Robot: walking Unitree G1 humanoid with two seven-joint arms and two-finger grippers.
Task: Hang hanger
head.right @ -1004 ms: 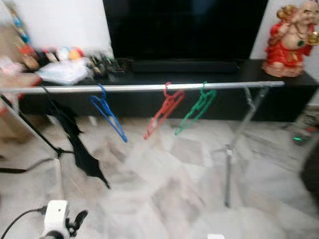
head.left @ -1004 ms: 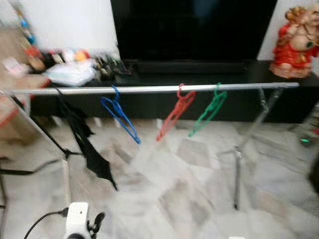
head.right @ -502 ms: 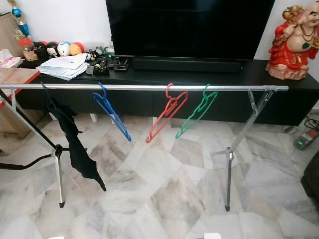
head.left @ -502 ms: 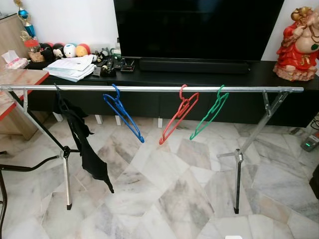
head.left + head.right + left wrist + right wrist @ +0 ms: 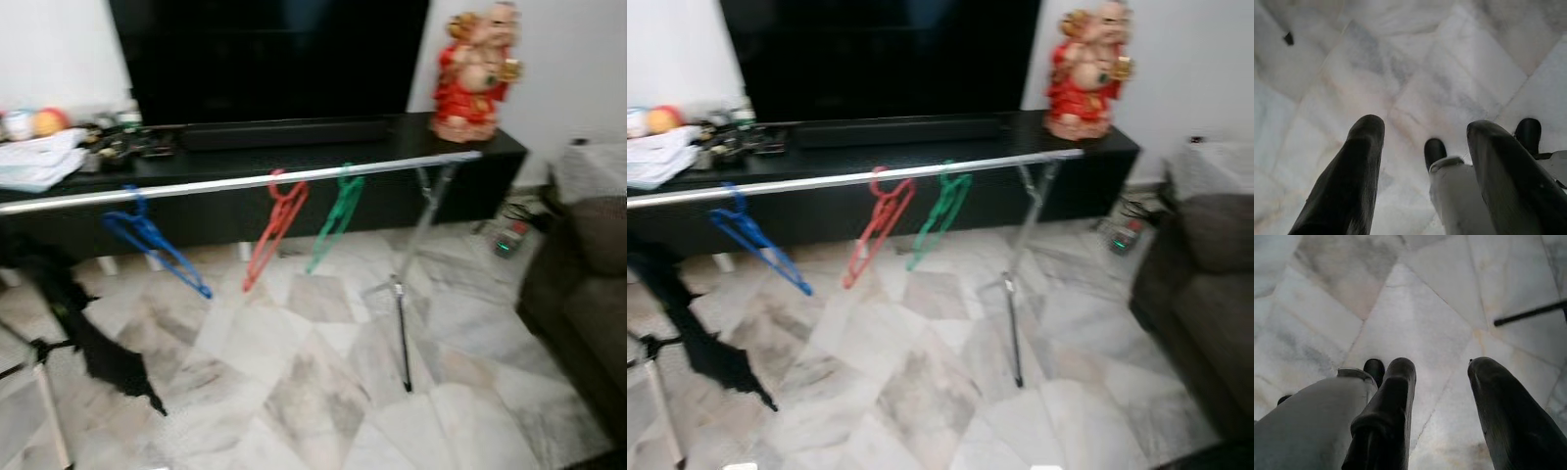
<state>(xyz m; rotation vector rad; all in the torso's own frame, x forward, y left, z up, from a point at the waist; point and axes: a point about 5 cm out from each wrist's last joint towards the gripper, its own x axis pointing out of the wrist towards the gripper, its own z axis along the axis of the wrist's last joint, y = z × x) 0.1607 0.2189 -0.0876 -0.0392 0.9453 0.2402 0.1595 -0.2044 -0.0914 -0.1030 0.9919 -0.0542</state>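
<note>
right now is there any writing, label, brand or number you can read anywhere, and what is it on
None can be read.
Stack of papers on the black TV cabinet: too blurred to tell any print.
Television: dark screen, no visible logo.
Red statue: no lettering made out.
Blue hanger, red hanger, green hanger on the rail: no markings visible.

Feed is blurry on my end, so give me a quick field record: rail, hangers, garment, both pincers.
rail: silver rail spans the view before the black TV console
hangers: blue hanger, red hanger, green hanger, all hooked on it
garment: black garment hangs at the robot's left end
left pincer: open, empty, over marble floor
right pincer: open, empty, over floor
</note>
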